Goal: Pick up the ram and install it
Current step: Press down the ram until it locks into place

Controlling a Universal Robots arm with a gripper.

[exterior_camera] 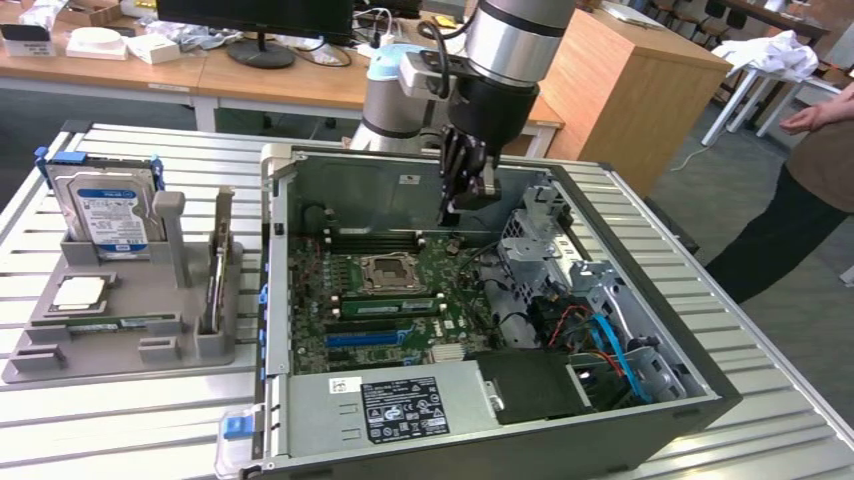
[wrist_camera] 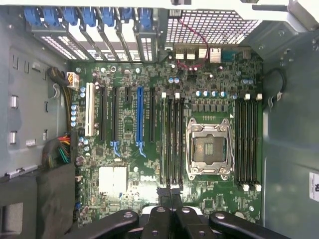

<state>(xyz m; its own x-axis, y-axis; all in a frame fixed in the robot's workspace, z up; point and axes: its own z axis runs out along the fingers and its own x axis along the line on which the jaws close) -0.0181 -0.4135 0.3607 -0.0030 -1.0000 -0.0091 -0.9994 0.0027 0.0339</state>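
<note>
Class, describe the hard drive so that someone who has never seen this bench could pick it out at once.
Start at the open computer case; beside it, on the exterior view's left, sits a grey parts holder. The hard drive stands upright at its far end, the only part there with a blue-and-white label.

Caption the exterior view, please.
Shut tool hangs over the motherboard in the open computer case; a ram stands in the grey holder.

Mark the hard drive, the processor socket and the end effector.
hard drive (exterior_camera: 110,215): exterior view, on its blue-and-white label.
processor socket (wrist_camera: 209,148): wrist view, on its open middle.
end effector (exterior_camera: 463,205): exterior view, between its fingertips.
</note>
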